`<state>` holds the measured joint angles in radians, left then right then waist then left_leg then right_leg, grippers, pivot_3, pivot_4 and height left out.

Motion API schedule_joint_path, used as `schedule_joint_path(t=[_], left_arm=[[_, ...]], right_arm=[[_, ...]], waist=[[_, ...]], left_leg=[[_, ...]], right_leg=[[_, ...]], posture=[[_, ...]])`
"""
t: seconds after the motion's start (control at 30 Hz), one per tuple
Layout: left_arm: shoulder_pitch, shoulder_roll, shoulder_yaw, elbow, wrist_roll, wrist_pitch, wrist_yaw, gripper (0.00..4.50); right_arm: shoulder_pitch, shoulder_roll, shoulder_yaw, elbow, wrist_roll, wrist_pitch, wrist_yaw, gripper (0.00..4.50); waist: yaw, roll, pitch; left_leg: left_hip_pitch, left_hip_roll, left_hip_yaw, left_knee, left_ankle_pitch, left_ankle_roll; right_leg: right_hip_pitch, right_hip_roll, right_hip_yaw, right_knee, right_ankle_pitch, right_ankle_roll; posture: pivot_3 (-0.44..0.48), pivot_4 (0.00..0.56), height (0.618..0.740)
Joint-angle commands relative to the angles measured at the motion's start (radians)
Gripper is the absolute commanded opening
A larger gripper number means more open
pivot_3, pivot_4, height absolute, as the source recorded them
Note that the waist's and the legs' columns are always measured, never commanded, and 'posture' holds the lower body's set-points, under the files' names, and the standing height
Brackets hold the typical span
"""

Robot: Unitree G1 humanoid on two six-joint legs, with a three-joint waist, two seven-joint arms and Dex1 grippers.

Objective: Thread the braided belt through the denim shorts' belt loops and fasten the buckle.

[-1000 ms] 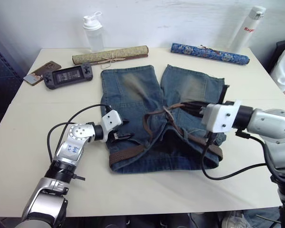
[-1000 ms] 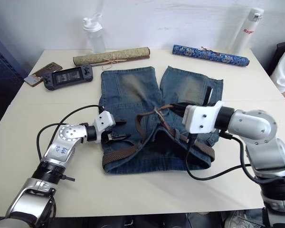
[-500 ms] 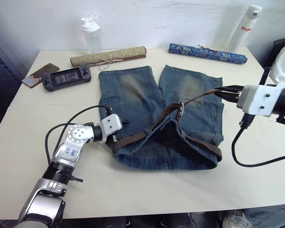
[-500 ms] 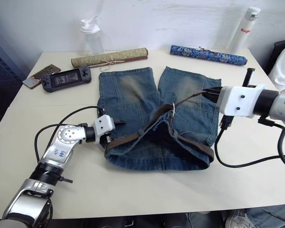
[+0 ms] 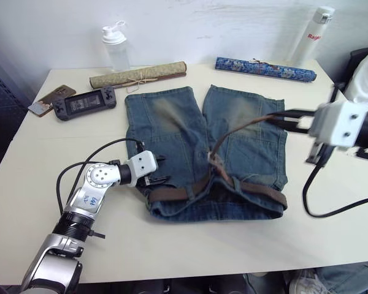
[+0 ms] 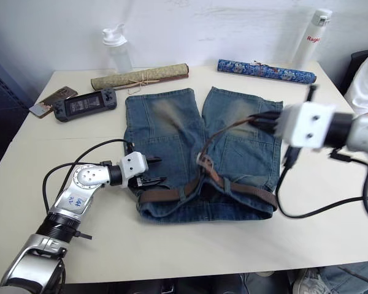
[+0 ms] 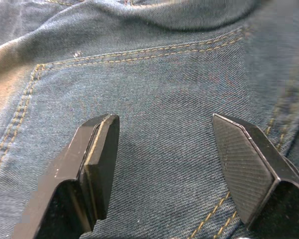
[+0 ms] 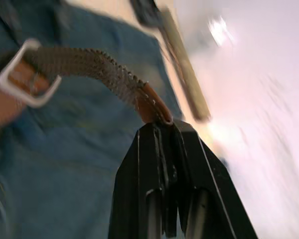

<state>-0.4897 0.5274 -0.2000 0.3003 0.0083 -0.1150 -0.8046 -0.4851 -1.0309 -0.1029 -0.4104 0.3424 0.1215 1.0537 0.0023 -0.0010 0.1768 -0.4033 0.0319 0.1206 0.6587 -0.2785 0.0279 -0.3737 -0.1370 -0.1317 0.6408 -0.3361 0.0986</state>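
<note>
The denim shorts (image 5: 205, 153) sit mid-worktop (image 5: 172, 245), with bare room at 6 o'clock. The right pincer (image 8: 157, 124) is clamped on the braided belt (image 5: 239, 125) tip, held up at 3 o'clock. The buckle (image 8: 25, 74) is blurry. The left pincer (image 7: 164, 164) gapes over the waistband, arm stretched low.

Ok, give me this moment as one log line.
step: pulling belt tip through buckle | right gripper: shut on belt tip, over shorts | left gripper: open at waistband | buckle: not fastened
</note>
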Motion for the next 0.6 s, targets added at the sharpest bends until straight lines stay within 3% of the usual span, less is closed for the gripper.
schedule_joint_path(t=[0.03,0.23,0.27,0.37,0.6], left_arm=[[0.029,-0.004,-0.015,0.057,0.042,-0.021,0.018,3.28],[0.014,-0.025,0.065,-0.019,-0.076,-0.037,-0.006,3.28],[0.014,-0.026,0.078,-0.044,-0.102,-0.015,-0.016,3.56],[0.025,-0.028,0.124,-0.16,-0.229,0.117,-0.059,4.44],[0.053,0.011,0.223,-0.445,-0.52,0.511,-0.088,4.44]], right_arm=[[-0.001,0.027,0.026,-0.096,0.036,0.06,-0.02,0.0],[-0.004,0.063,0.08,-0.094,-0.032,0.045,-0.026,0.0],[-0.004,0.062,0.085,-0.082,-0.045,0.034,-0.024,0.0],[-0.002,0.065,0.092,-0.06,-0.069,0.014,-0.017,0.0],[0.006,0.097,0.132,-0.043,-0.136,-0.013,-0.032,0.0]], waist=[[0.002,0.0,0.0],[0.001,-0.001,0.001],[-0.001,-0.003,0.002],[-0.002,-0.006,0.004],[-0.004,-0.007,0.004]], left_leg=[[0.0,0.0,0.0,0.0,0.0,0.0],[-0.002,-0.001,-0.001,0.0,0.0,0.001],[-0.002,-0.001,0.0,0.0,0.0,0.001],[-0.003,-0.001,0.0,0.0,0.0,0.001],[-0.003,-0.001,-0.001,0.001,0.0,0.0]], right_leg=[[0.0,-0.002,0.0,-0.002,0.0,0.0],[-0.001,-0.006,-0.002,-0.001,0.0,0.0],[-0.001,-0.006,-0.002,0.0,0.0,0.0],[-0.001,-0.005,-0.002,0.002,0.0,0.0],[-0.001,-0.005,-0.001,0.002,0.0,0.001]], posture=[[0.0,0.15,0.717],[0.0,0.15,0.717],[0.0,0.15,0.717],[0.0,0.15,0.717],[0.0,0.15,0.717]])
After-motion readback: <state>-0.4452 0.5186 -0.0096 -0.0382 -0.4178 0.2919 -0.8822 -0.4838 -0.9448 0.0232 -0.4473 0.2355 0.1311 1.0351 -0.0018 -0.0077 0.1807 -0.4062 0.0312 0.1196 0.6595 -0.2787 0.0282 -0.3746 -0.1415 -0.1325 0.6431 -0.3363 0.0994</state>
